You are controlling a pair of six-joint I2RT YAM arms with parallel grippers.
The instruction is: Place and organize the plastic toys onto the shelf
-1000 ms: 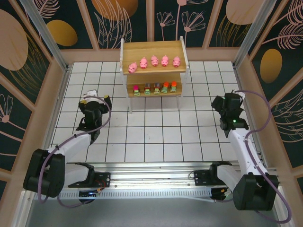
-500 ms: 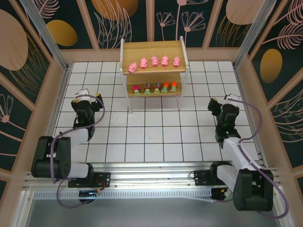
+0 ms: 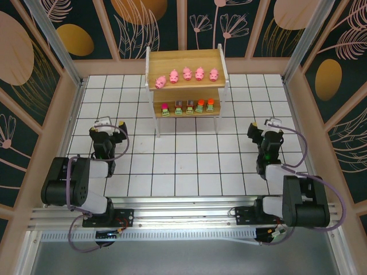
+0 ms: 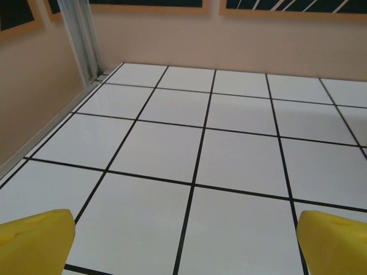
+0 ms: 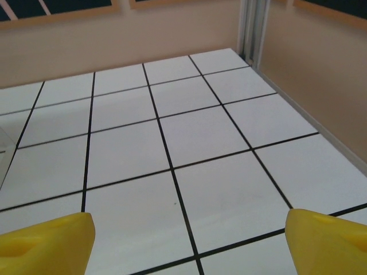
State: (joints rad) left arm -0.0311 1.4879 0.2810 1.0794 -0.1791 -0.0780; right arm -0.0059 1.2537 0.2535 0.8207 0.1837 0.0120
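A white-tiled counter (image 3: 189, 166) ruled with a black grid carried a two-tier wooden shelf (image 3: 183, 57) on white legs, set at the middle of its far side. Five pink pigs (image 3: 187, 74) stood in a row on the top board, and five small blocky toys (image 3: 189, 107) with green bases lined the lower one.

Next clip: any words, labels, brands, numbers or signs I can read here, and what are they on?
None readable.
The shelf, pink pigs and blocky toys: no legible marking; any print on them is too small to tell.
The left fingers, right fingers and table: plain, unmarked.
The wall panels: leaf patterns, no writing.
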